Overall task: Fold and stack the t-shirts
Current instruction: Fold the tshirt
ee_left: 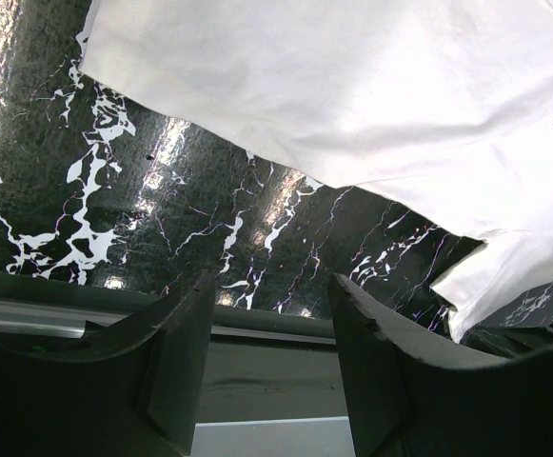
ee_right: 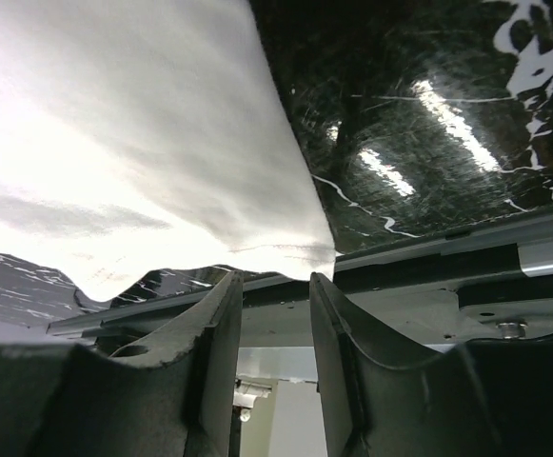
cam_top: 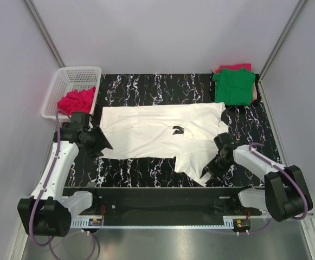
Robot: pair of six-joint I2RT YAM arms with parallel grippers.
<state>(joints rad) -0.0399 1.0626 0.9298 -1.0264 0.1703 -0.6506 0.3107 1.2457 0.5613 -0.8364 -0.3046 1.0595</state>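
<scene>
Black marble-patterned table (cam_top: 146, 86) with white veins fills the floor of a pale-walled booth, and the white t-shirt (cam_top: 146, 132) lies spread flat across its middle. The shirt's long axis runs left to right. One flap at its right end hangs toward the near edge of the table. A small dark patch shows right of its centre, and I cannot tell which end the neck is at.

Beyond the white t-shirt's far-right corner a green t-shirt (cam_top: 234, 86) sits folded on the table. It lies on top of a strip of pinkish-red cloth (cam_top: 236, 67) that peeks out behind it. Off the shirt's far-left corner stands a white basket (cam_top: 65, 76), with a crumpled pinkish-red t-shirt (cam_top: 77, 100) inside it.

The left gripper (cam_top: 97, 143) sits at the shirt's left edge. In the left wrist view its fingers (ee_left: 176, 362) stand well apart with nothing between them, and the cloth (ee_left: 352, 86) lies ahead of them on the table.

The right gripper (cam_top: 209, 169) is at the near-right flap. In the right wrist view its fingers (ee_right: 214, 352) are parted and the gap is empty. The shirt's hem (ee_right: 295, 252) ends just beyond the tips, and I cannot tell if it touches them. A metal rail (ee_right: 447, 257) along the table's near edge runs right behind that hem.
</scene>
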